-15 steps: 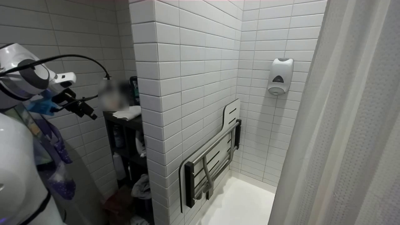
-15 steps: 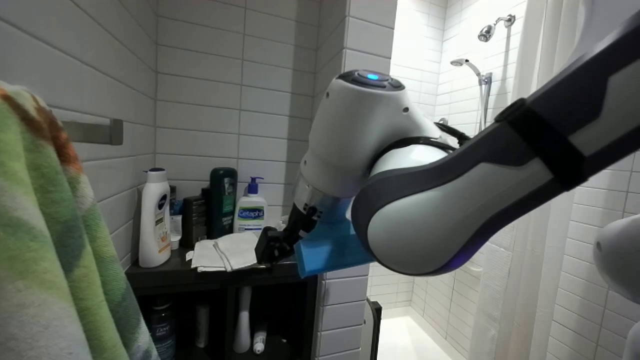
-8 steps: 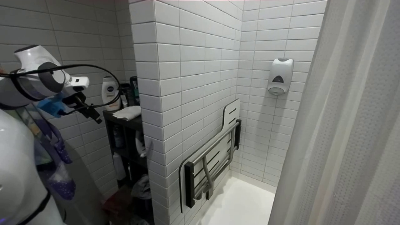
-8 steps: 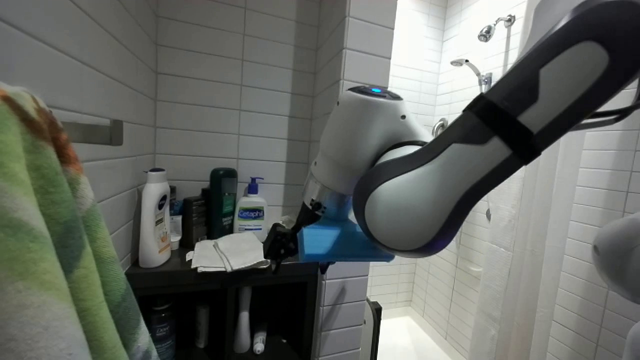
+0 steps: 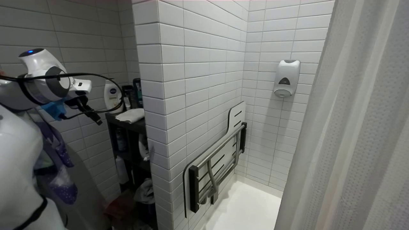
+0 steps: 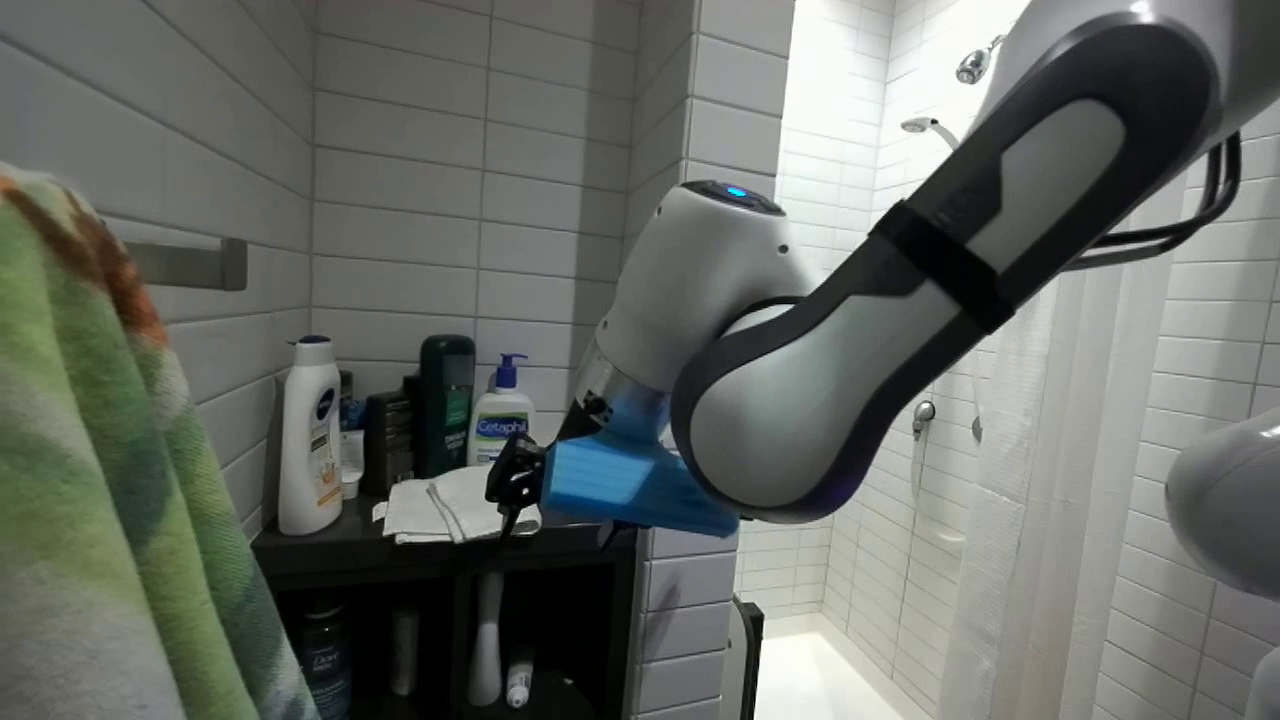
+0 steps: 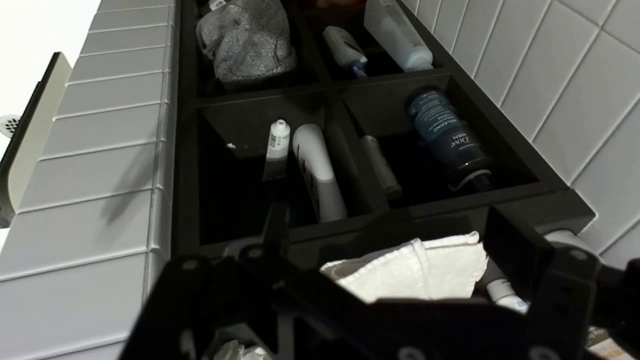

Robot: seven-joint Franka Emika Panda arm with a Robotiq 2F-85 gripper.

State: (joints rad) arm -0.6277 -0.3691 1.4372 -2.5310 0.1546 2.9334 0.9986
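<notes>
My gripper stands open with nothing held; one finger rises at the right of the wrist view. A folded white cloth shows between the fingers, lying beyond them on top of a black shelf unit. In an exterior view the gripper is at the front of the shelf top, near the cloth's right edge; whether it touches the cloth cannot be told. A blue piece sits at the wrist, just behind the fingers. Behind the cloth stand a Cetaphil pump bottle, a dark green bottle and a white Nivea bottle.
Open compartments below hold a Dove bottle, a white tube and a grey cloth. A tiled wall end borders the shelf. A colourful towel hangs opposite. Farther on are a folded shower seat and a curtain.
The gripper first moved right and then back left in an exterior view, rising slightly lately. The forearm has swung to a steeper slant. The jaws have stayed open, and the cloth and bottles have not moved.
</notes>
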